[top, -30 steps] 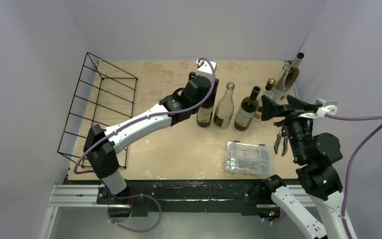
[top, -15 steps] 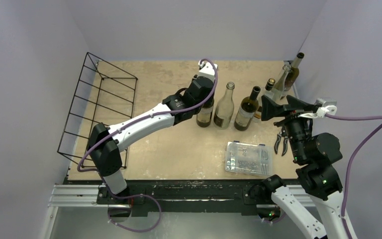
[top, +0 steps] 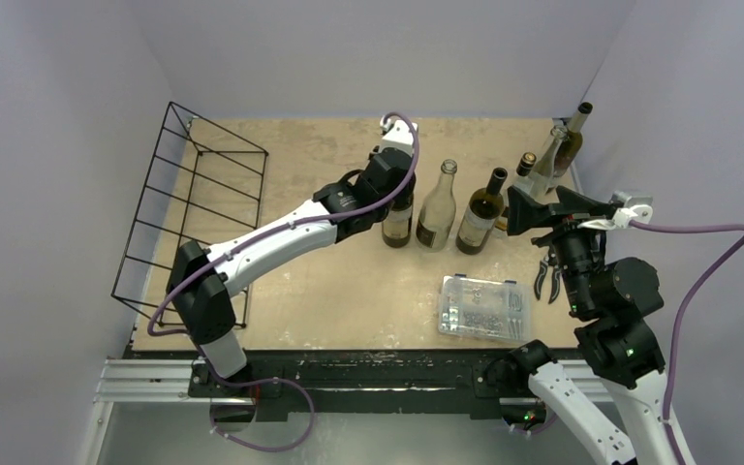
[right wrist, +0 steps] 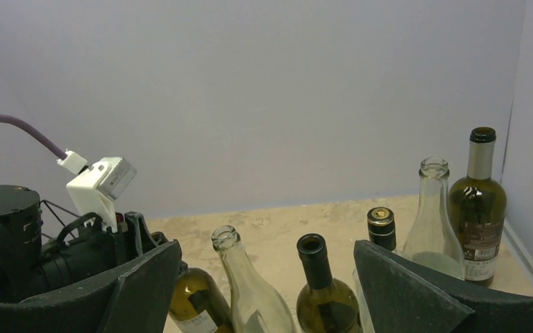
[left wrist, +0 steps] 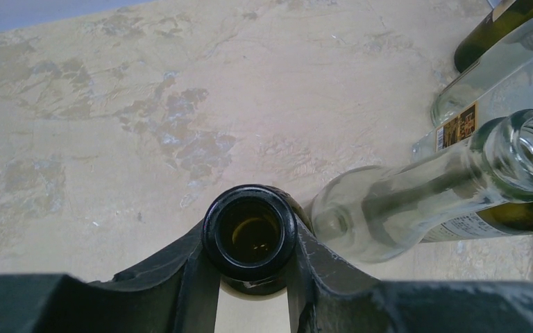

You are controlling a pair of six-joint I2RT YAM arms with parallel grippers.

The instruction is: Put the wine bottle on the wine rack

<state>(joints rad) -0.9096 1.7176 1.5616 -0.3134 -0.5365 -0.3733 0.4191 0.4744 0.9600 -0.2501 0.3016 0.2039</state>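
Observation:
The wine bottle [top: 399, 221] is dark green with a pale label and stands upright at the left end of a row mid-table. My left gripper [top: 393, 182] is shut on its neck. From the left wrist, both fingers press the sides of the neck just under the open dark mouth [left wrist: 250, 208], with the left gripper [left wrist: 250, 239] centred there. The black wire wine rack [top: 219, 128] stands along the table's left edge, apart from the bottle. My right gripper [top: 550, 206] hangs open above the right side, holding nothing; in its own view the right gripper [right wrist: 267, 277] frames the bottle row.
A clear bottle [top: 438, 208] stands right beside the held one, then a green bottle [top: 482, 213]. More bottles [top: 564, 145] cluster at the back right corner. A clear plastic box [top: 484, 307] and black-handled shears [top: 545, 276] lie near the front right.
The left gripper's jaws have closed onto the wine bottle's neck. The left arm shifted only slightly. The right arm has stayed still and open.

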